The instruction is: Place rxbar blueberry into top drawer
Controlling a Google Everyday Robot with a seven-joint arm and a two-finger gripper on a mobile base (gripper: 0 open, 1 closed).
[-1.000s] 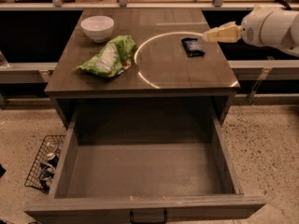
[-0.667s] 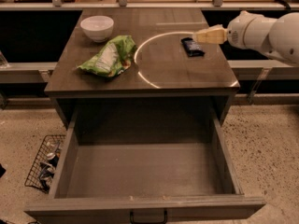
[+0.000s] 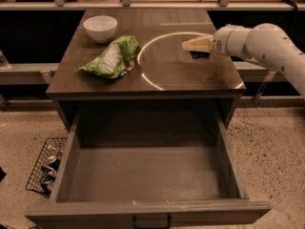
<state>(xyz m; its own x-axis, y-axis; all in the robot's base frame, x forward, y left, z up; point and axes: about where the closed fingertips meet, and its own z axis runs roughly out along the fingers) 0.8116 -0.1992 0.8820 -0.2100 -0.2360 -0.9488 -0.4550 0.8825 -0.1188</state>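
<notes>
End effector [image 3: 189, 45] sits low over the rxbar blueberry [image 3: 200, 55] on the surface [image 3: 190, 78], right rear, grip state I cannot tell, and the top drawer [image 3: 143, 208] is already pulled open, so lifting and dropping in remain.

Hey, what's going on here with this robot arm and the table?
The robot's arm reaches in from the right, its pincer low over the rxbar blueberry, a small dark bar lying near the right edge of the tabletop. The bar is not yet in the top drawer, which stands pulled open below. A green chip bag and a white bowl sit on the left side of the tabletop.
</notes>
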